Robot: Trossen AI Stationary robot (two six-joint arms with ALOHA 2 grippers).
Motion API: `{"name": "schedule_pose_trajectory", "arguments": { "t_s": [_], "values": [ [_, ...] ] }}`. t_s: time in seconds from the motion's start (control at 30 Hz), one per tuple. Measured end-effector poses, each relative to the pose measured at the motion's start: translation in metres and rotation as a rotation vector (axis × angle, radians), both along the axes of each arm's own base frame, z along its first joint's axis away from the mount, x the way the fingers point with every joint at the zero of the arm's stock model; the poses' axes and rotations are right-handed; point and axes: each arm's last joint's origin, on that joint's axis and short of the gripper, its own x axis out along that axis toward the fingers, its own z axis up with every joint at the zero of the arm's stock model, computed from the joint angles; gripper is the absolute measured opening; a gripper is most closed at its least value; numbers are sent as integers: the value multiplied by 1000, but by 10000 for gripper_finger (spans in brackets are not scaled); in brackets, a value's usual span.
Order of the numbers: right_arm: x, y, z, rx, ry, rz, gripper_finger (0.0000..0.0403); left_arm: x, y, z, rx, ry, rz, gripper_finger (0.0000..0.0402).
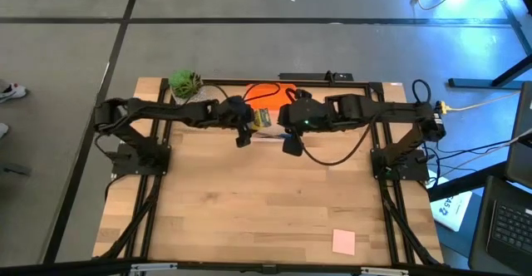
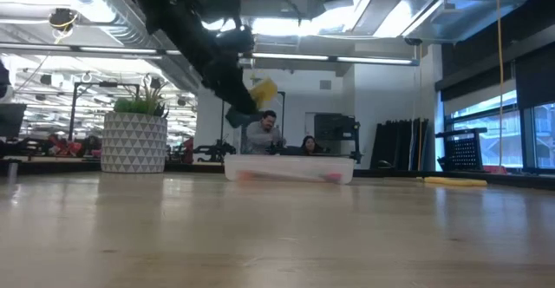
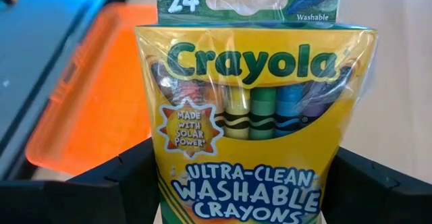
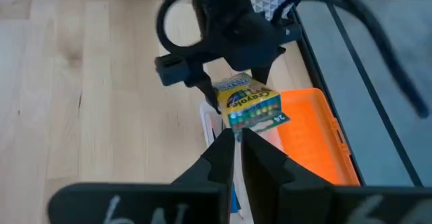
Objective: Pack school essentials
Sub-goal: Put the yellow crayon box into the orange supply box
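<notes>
Pale wooden plank counter [image 1: 249, 201] is carrying both dark arms, which are meeting near its far edge at the middle. Clear plastic case [image 2: 289, 168] is sitting there with its orange lid [image 4: 307, 136] lying open beside it, toward the far edge. A small green potted plant in a white patterned pot [image 2: 134, 132] is standing well apart, at the far left corner. A square pink note pad [image 1: 343, 241] is lying alone near the front right corner, far from the case.

Left tool [image 4: 209, 82] is hanging above the case, holding the green-yellow cardboard crayon box [image 3: 250, 123] clamped between its two fingers by the lower part of the box. In the low view the box is well clear of the case, tilted. Right tool [image 4: 236, 150] is waiting just beside the left one, over the case edge, fingers drawn nearly together and holding nothing.

Judgement: the step in hand is placing the crayon box into the case. To do it well, the left arm should be centring the box over the open tray rather than the lid, levelling it so the long side matches the tray, lowering until close to the floor, then releasing. The right arm is crowding the spot; contact between arms is the main risk.
</notes>
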Motion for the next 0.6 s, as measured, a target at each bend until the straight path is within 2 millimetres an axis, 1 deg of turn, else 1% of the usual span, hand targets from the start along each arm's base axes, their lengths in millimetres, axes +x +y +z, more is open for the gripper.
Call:
{"name": "schedule_pose_trajectory", "arguments": {
  "t_s": [0.13, 0.2, 0.33, 0.53, 0.6],
  "values": [
    [0, 0, -1, -3, 6, 2, 31, 4, 7, -14, -12, 38, 17, 304],
    [1, 0, -2, -4, 11, 2, 31, 8, 10, -19, -11, 30, 21, 304],
    [1, 0, -2, -4, 14, 2, 31, 16, 12, -24, 11, -5, -12, 304],
    [0, 0, -2, -5, 22, 3, 31, 22, 14, -41, 14, 37, -29, 304],
    [0, 0, -2, -5, 22, 3, 31, 23, 13, -44, 13, 46, -32, 304]
  ]
}}
